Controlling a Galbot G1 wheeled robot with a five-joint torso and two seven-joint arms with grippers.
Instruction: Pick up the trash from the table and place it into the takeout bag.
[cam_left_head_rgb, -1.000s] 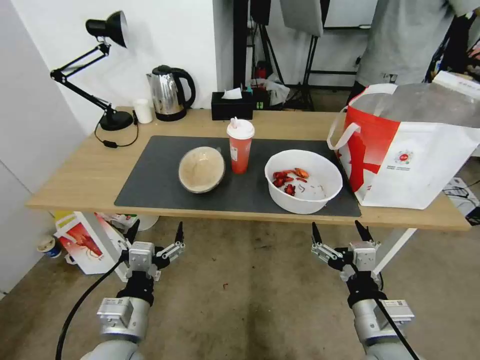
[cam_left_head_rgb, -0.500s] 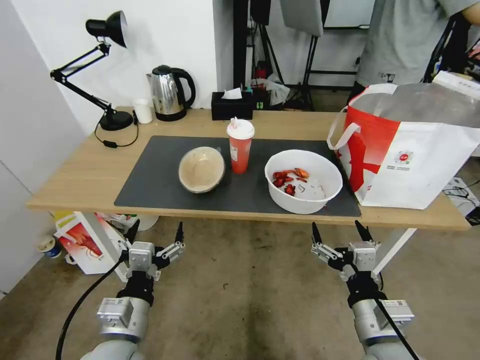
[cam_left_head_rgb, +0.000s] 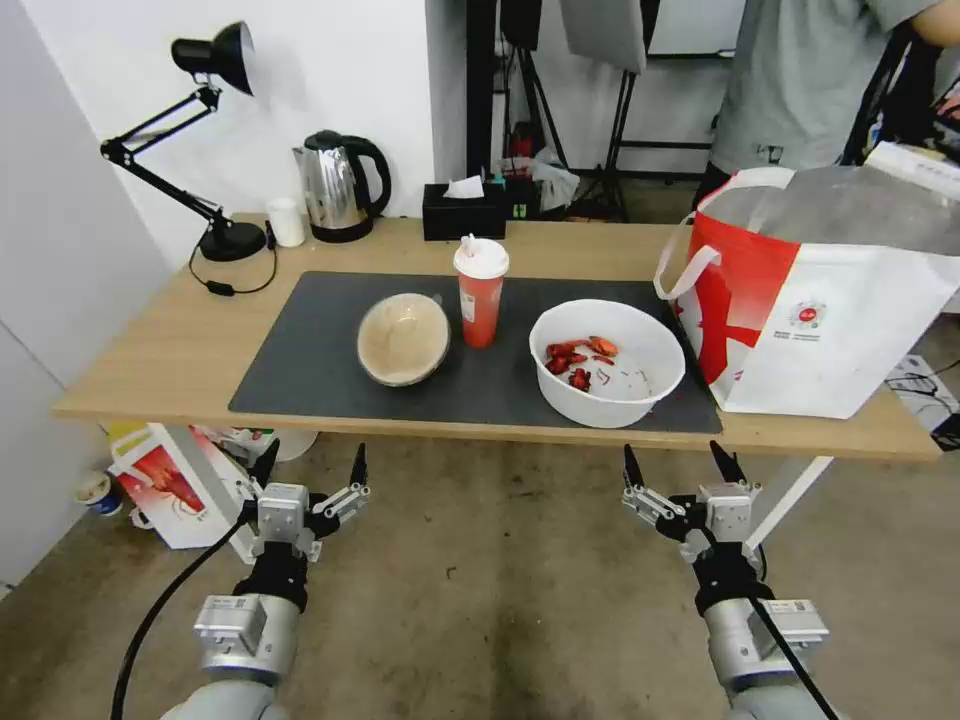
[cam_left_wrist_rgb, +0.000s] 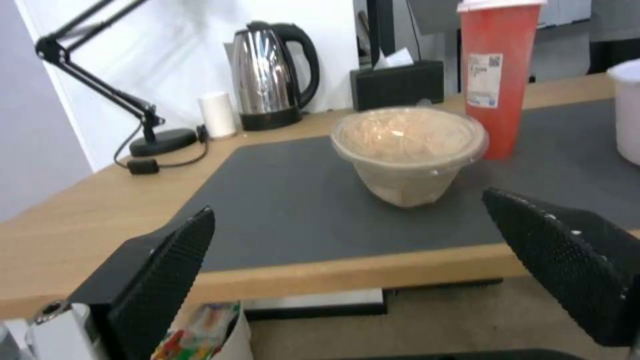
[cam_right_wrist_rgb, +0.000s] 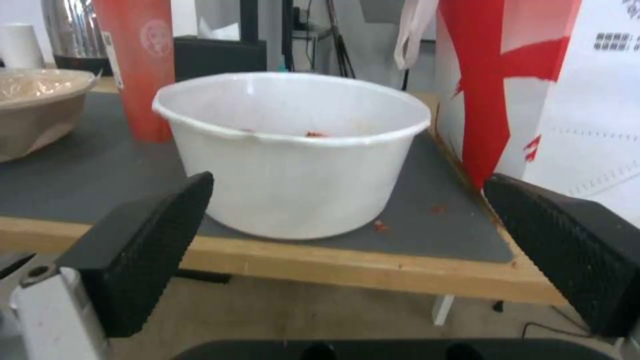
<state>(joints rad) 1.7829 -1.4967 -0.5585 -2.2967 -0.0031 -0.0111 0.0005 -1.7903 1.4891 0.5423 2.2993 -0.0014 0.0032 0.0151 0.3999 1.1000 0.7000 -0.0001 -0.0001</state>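
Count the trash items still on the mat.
3. Tan bowl toward the mat's left, red cup just right of it and farther back, white bowl with red scraps on the right, nearest the bag. None looks hidden.

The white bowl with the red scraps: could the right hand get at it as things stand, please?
Probably yes: the right hand hangs open before the table edge, facing the white bowl, with nothing between them.

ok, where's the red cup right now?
In the head view the red cup stands upright on the grey mat near mid-table, between the tan bowl on its left and the white bowl on its right, touching neither.
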